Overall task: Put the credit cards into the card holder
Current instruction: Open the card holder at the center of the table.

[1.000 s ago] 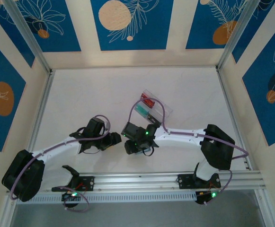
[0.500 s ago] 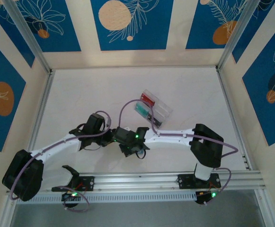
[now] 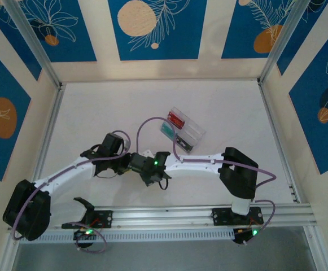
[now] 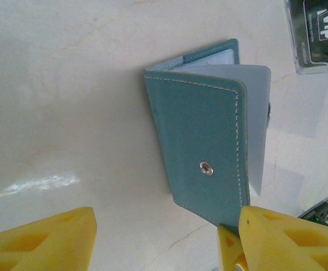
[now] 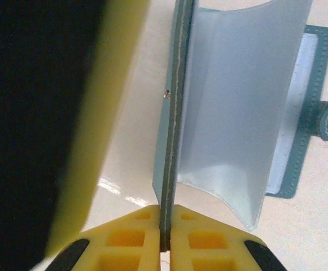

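The card holder (image 4: 200, 141), a blue-grey folding wallet with a round snap stud, stands part open on the white table; its clear inner sleeves (image 5: 237, 113) fan out to the right. My right gripper (image 5: 165, 213) is shut on the lower edge of its cover, seen edge-on. My left gripper (image 4: 164, 240) is open around that same lower corner, the cover close to its right finger (image 4: 291, 237). In the top view both grippers meet near the table's front middle (image 3: 136, 162). The credit cards sit in a clear tray: a red one (image 3: 176, 119), a green one (image 3: 168, 131), a dark one (image 4: 322, 25).
The clear compartmented tray (image 3: 193, 131) lies behind and to the right of the grippers. A metal rail (image 3: 169, 214) runs along the near edge. Patterned walls close in the table on three sides, with open white surface at the left and back.
My right arm moved slightly left at the card holder, and its jaws closed on the cover. The left gripper rose and opened a little.
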### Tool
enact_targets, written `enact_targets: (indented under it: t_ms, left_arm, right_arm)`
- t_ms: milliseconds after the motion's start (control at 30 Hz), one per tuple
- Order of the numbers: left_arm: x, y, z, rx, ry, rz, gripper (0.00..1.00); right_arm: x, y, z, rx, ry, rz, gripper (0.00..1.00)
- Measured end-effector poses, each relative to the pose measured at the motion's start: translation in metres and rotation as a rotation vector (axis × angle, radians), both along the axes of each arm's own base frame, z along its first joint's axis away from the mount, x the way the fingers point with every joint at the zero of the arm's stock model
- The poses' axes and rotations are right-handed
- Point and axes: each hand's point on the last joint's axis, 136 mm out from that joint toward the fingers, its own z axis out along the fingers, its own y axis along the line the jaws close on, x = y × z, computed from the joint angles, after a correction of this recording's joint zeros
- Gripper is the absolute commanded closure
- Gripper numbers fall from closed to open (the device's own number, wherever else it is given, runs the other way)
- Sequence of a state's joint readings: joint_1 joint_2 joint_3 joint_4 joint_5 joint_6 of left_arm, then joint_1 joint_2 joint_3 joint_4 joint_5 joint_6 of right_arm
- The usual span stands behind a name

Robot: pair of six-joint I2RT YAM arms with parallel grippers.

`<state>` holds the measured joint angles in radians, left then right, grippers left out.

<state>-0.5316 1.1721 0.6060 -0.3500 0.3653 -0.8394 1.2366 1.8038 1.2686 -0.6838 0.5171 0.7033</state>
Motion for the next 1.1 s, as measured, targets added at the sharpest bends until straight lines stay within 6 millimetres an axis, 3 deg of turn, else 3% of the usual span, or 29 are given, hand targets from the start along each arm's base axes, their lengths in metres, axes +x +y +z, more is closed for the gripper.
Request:
enact_targets:
  t_ms: [567,833,933,1100]
  left_arm:
    - [0.006,0.026,0.016,0.066,-0.046,0.107,0.33]
    - [0.007,0.022,0.050,-0.021,-0.157,0.103,0.33]
    - [0.007,0.021,0.056,-0.041,-0.178,0.099,0.32]
    - [0.012,0.014,0.047,-0.052,-0.134,0.096,0.33]
  right_arm:
    - [0.010,0.024,0.007,0.114,-0.019,0.014,0.95]
    - [0.022,-0.021,-0.021,0.032,0.070,-0.097,0.98]
    - [0.021,-0.023,-0.022,0.026,0.076,-0.099,0.99]
    - [0.011,-0.023,-0.022,0.003,0.065,-0.071,0.99]
